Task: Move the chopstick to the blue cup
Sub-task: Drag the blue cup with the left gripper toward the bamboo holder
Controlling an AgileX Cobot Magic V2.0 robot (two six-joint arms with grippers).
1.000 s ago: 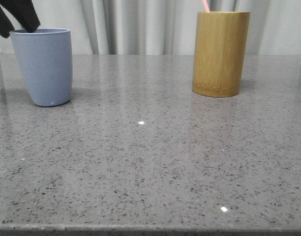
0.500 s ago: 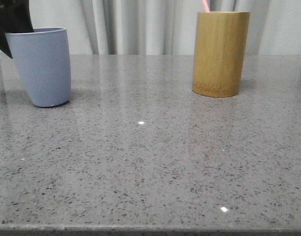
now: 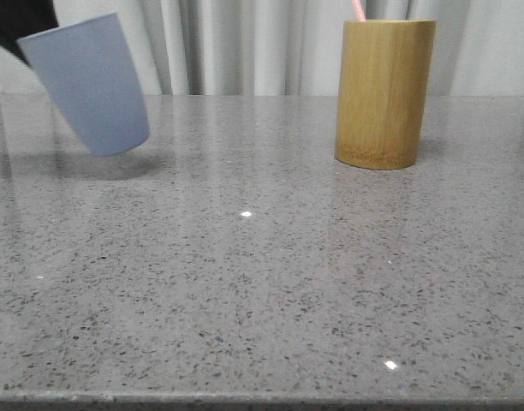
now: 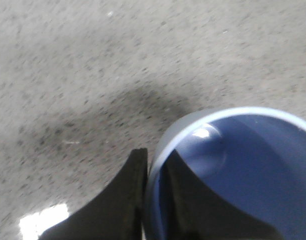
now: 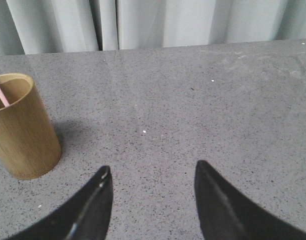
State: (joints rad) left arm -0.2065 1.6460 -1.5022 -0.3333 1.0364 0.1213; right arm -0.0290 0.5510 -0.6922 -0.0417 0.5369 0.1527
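The blue cup (image 3: 89, 84) hangs tilted above the table at the far left, its base swung toward the right. My left gripper (image 4: 155, 162) is shut on the blue cup's (image 4: 243, 170) rim, one finger outside the wall and one inside. A pink chopstick (image 3: 358, 9) pokes out of the tall bamboo holder (image 3: 384, 92) at the back right. In the right wrist view the chopstick (image 5: 0, 93) leans inside the bamboo holder (image 5: 22, 127). My right gripper (image 5: 152, 172) is open over bare table, well apart from the holder.
The grey speckled table (image 3: 262, 282) runs to a front edge near the camera. Pale curtains (image 3: 245, 47) hang behind it.
The blue cup stood upright on the table a second ago. My left gripper closed on its rim and lifted it, tipping it so its base swings right.
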